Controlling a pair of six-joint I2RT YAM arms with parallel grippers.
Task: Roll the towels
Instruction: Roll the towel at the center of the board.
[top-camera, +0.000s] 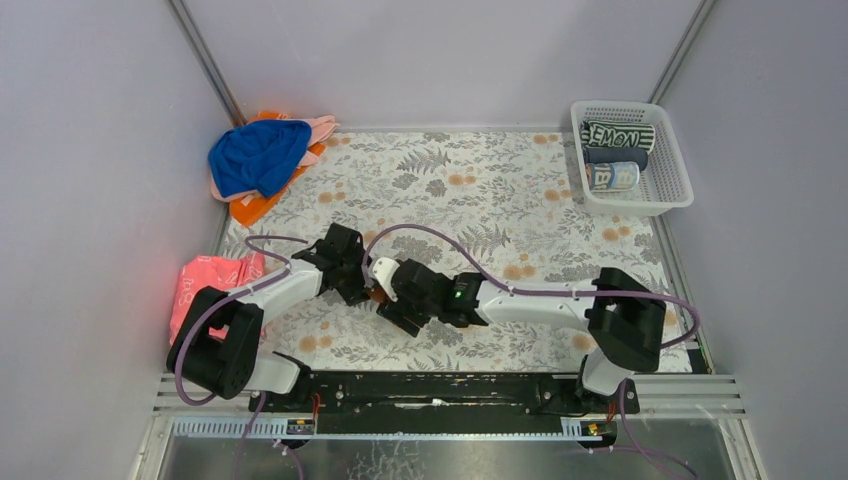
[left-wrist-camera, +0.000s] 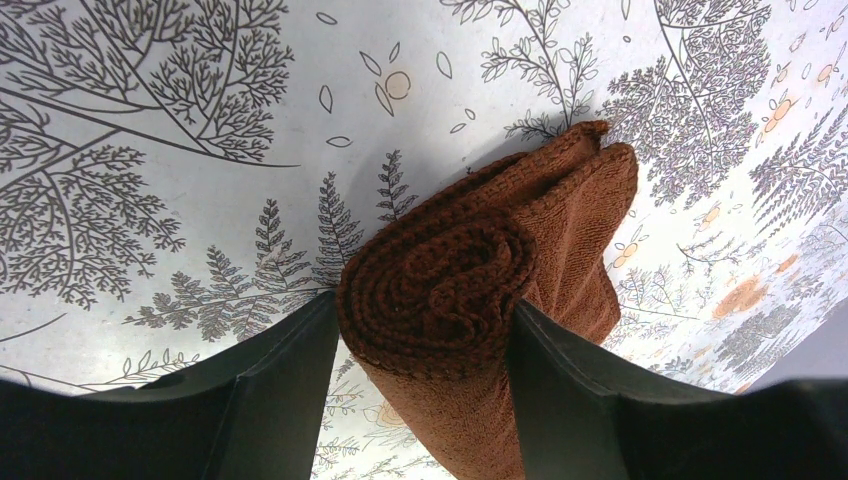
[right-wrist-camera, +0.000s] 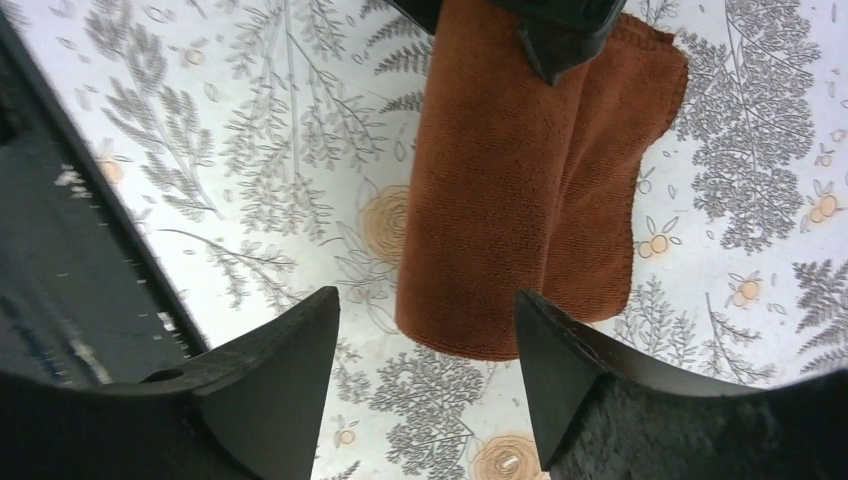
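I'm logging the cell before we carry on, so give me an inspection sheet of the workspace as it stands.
Surface: floral cloth, flat where visible.
Job's things: brown towel rolled, loose flap beside it; blue towel, pink towel, orange towel piled far left; rolled towels in white basket.
Clutter: reddish-pink item at left edge.
Grippers: left gripper shut on brown towel's end; right gripper open at the other end, not touching.
Cables: purple cables loop loose above the cloth.
Surroundings: pale walls.
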